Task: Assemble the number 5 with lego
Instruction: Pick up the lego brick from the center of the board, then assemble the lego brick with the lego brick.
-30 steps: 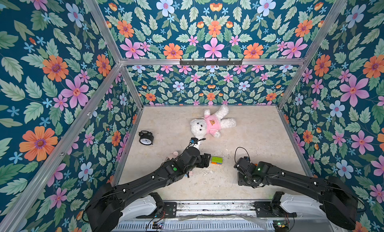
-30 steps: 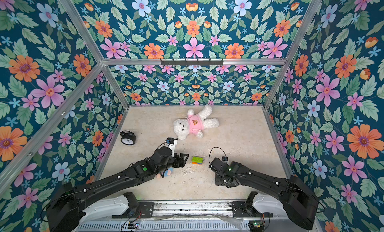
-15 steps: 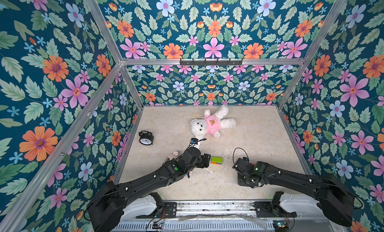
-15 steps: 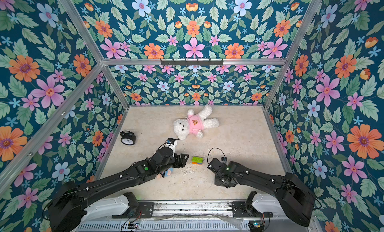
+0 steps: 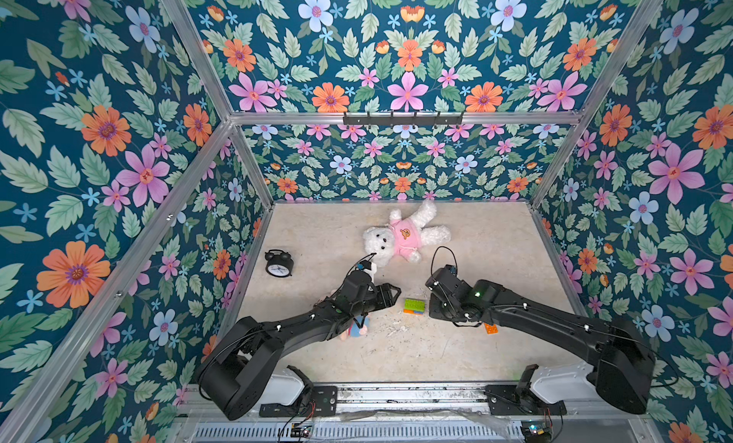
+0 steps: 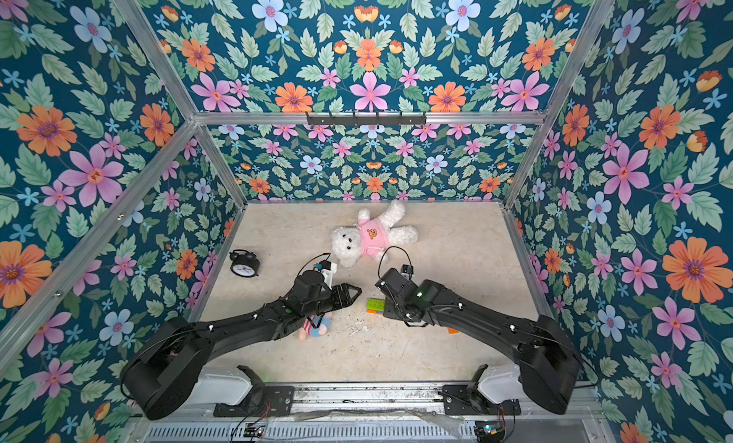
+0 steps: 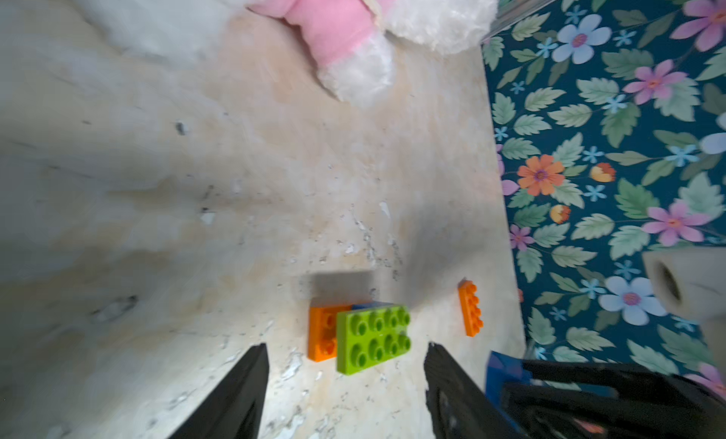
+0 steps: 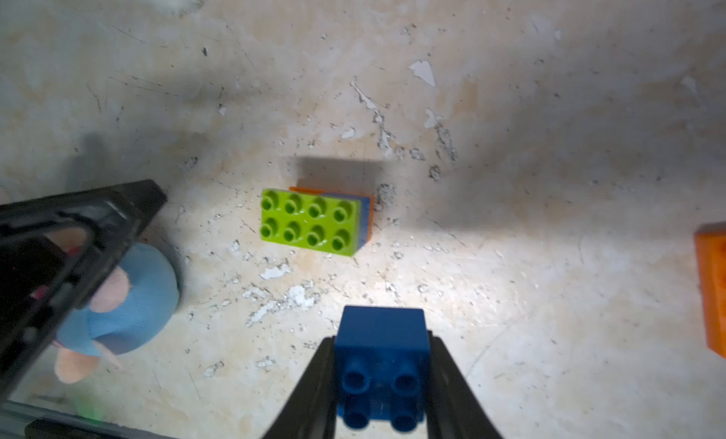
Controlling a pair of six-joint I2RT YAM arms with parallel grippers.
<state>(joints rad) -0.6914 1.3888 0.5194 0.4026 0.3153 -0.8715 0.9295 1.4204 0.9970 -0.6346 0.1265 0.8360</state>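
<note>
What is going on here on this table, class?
A robot is mid-build. Its right tool is shut on a blue brick. Between the two tools sits a stack: green on blue on orange. The left tool is open and empty, pointing at that stack. One orange brick lies loose on the table, apart from the stack.

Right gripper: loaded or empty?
Loaded: right gripper is shut on a blue brick, clamped at both sides, studs toward the wrist camera.
</note>
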